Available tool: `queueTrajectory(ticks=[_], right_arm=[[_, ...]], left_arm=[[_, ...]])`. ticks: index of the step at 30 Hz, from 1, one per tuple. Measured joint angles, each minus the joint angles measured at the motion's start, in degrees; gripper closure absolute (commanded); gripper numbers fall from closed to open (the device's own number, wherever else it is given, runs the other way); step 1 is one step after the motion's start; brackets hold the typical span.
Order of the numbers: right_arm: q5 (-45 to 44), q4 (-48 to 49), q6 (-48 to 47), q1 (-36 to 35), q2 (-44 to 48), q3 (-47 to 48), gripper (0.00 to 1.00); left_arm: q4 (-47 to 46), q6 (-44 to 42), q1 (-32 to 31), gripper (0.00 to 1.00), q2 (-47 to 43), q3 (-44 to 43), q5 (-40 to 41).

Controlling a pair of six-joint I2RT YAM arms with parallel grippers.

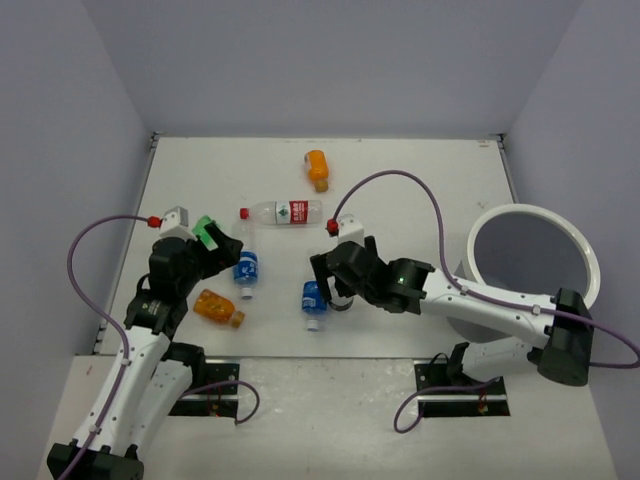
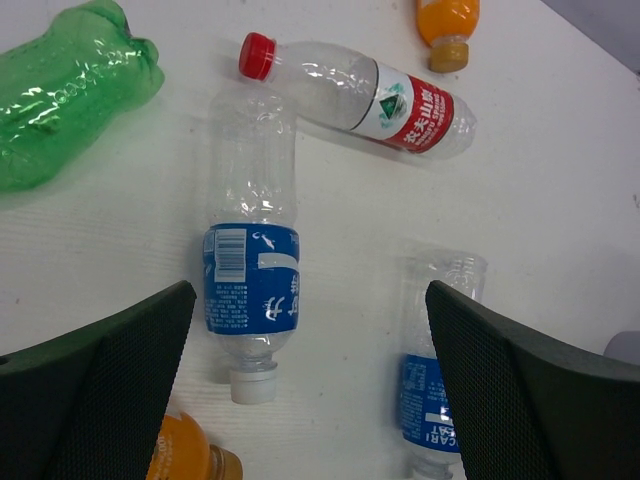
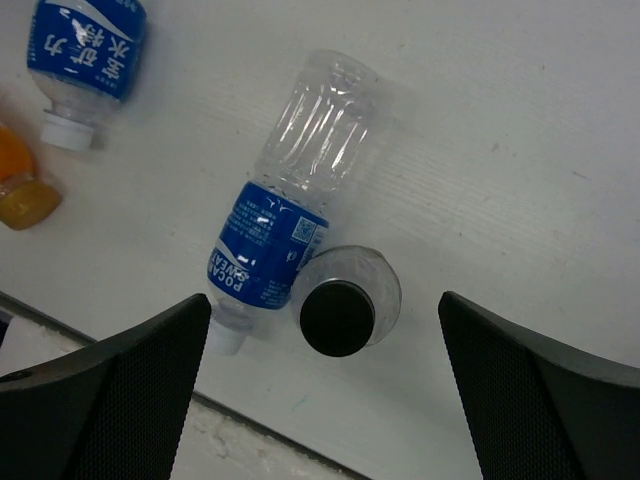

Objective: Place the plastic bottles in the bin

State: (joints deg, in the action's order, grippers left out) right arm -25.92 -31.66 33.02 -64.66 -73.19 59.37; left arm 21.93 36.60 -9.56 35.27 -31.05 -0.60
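Several bottles lie on the white table. A blue-labelled one lies just left of the middle between my open left gripper's fingers, which hover above it, empty. A second blue-labelled one lies under my open, empty right gripper, touching a small upright clear bottle with a black cap. A red-labelled bottle lies farther back. Orange bottles lie at the back and front left. The white bin stands at the right.
A crushed green bottle lies beside my left gripper. The table's front edge runs just below the right gripper. Purple cables loop over both arms. Grey walls enclose the table on three sides.
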Motion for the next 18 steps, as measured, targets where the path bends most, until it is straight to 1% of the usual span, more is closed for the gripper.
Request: queueTrajectory(ticks=[1, 3, 8, 12, 13, 16, 18], right_arm=[[0.1, 0.0, 0.2, 0.0, -1.0, 0.0, 0.03], [0.6, 0.0, 0.7, 0.0, -2.7, 0.0, 0.09], [0.9, -0.1, 2.8, 0.0, -5.3, 0.0, 0.32], [0.7, -0.6, 5.2, 0.0, -6.9, 0.0, 0.45], [0.6, -0.8, 5.6, 0.0, -7.4, 0.0, 0.51], [0.3, -1.5, 7.1, -0.1, -8.3, 0.0, 0.56], [-0.2, -1.7, 8.0, -0.1, -8.3, 0.0, 0.63]], left_arm=[[0.0, 0.0, 0.0, 0.00, -0.1, 0.0, 0.0], [0.0, 0.0, 0.0, 0.00, -0.4, 0.0, 0.0], [0.0, 0.0, 0.0, 0.00, -0.6, 0.0, 0.0], [0.0, 0.0, 0.0, 0.00, -0.6, 0.0, 1.0], [0.0, 0.0, 0.0, 0.00, -0.6, 0.0, 1.1], [0.0, 0.0, 0.0, 0.00, -0.6, 0.0, 1.4], [0.0, 0.0, 0.0, 0.00, -0.6, 0.0, 1.5]])
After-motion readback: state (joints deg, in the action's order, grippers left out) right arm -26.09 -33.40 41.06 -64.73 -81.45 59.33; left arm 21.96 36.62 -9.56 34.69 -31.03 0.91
